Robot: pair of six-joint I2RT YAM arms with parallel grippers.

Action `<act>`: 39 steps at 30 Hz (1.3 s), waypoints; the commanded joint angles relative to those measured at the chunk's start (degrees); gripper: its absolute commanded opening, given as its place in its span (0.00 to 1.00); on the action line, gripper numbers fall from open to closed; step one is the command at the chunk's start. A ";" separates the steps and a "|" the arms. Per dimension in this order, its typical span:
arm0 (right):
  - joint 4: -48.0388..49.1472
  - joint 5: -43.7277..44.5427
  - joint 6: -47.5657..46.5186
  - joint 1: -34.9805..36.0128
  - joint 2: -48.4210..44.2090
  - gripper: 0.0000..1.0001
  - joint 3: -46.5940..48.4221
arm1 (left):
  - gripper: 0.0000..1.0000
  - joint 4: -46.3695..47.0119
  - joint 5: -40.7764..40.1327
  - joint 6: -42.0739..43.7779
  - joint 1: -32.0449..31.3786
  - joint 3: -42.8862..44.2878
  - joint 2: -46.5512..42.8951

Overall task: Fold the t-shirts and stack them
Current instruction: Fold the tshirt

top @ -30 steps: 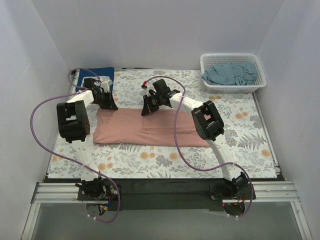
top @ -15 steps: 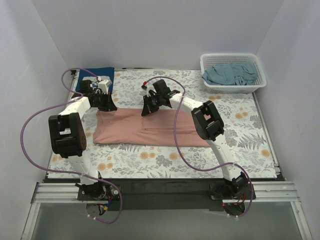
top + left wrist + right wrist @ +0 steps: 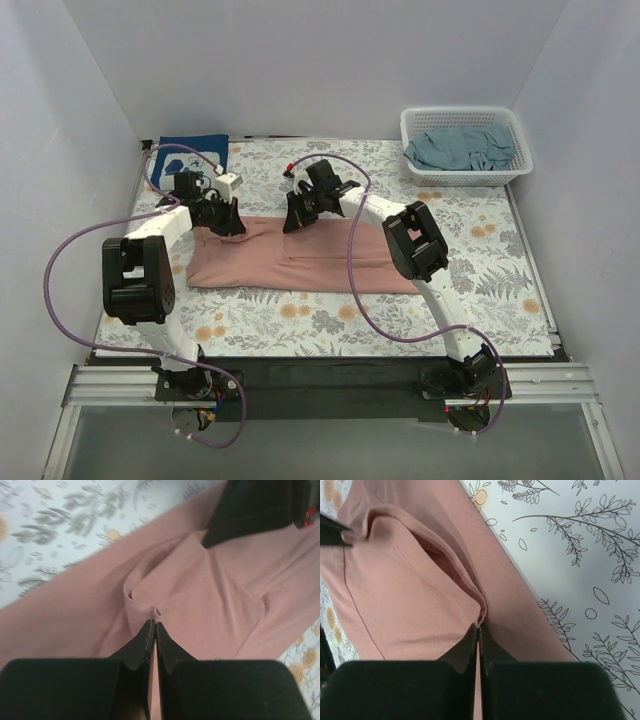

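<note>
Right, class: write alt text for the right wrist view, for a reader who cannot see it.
The right gripper, shut, pinches a raised fold of the dusty-pink t-shirt. The shirt lies spread on the floral table cloth, which shows at the upper right.

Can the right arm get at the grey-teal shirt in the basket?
Probably not yet: the right gripper has its fingers shut on the pink shirt. Otherwise the way to the grey-teal shirt in the basket looks free.

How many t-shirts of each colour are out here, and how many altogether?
pink t-shirt, spread on the table: 1
navy t-shirt, far left corner: 1
grey-teal t-shirt, bunched in the basket: 1
Total: 3
</note>
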 commanded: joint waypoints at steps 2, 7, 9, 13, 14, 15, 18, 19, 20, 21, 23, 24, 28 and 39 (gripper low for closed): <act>1.35 -0.74 -0.07 0.19 -0.27 0.01 0.15 | 0.00 0.59 -2.51 5.08 -2.39 -4.95 -7.12; 1.26 0.40 0.11 0.19 -0.44 0.01 -0.38 | 0.00 1.82 -4.79 6.75 -6.78 -9.52 -10.80; 1.26 0.41 0.19 0.19 -0.36 0.01 -0.56 | 0.00 1.91 -4.88 7.54 -7.83 -10.41 -11.60; 1.35 0.23 0.46 0.19 -0.01 0.01 -0.38 | 0.00 1.82 -6.64 8.51 -9.42 -12.25 -11.61; 1.35 0.40 0.46 0.19 -0.01 0.01 -0.29 | 0.00 1.65 -6.99 8.60 -9.51 -12.69 -11.08; 1.35 0.49 0.46 0.19 -0.01 0.01 -0.38 | 0.00 1.39 -7.17 9.12 -9.51 -12.78 -10.91; 1.26 0.76 0.54 0.10 0.08 0.01 -0.38 | 0.00 0.86 -7.43 11.06 -9.68 -14.01 -10.82; 1.35 0.76 0.63 0.10 0.25 0.01 -0.38 | 0.00 0.42 -7.52 11.93 -9.68 -14.27 -10.55; 1.26 0.84 0.72 0.10 0.34 0.01 -0.29 | 0.00 0.07 -7.69 12.20 -9.86 -14.62 -10.38; 1.26 0.84 0.90 0.10 0.43 0.01 -0.29 | 0.03 -0.28 -8.04 12.55 -9.95 -14.71 -9.68; 1.26 0.58 0.90 0.19 0.61 0.01 -0.29 | 0.19 -1.16 -8.31 12.82 -10.12 -14.89 -9.24; 1.35 0.32 0.98 0.10 0.61 0.01 -0.29 | 0.23 -1.34 -8.48 12.82 -10.12 -15.41 -9.41; 1.44 -2.23 1.07 -0.08 -0.01 0.01 -0.03 | 0.31 -3.18 -9.80 12.65 -10.04 -15.86 -13.00; -0.05 -13.31 -10.32 -3.50 -15.99 0.69 -10.30 | 0.34 -11.53 -12.09 -2.91 -9.24 -11.99 -21.89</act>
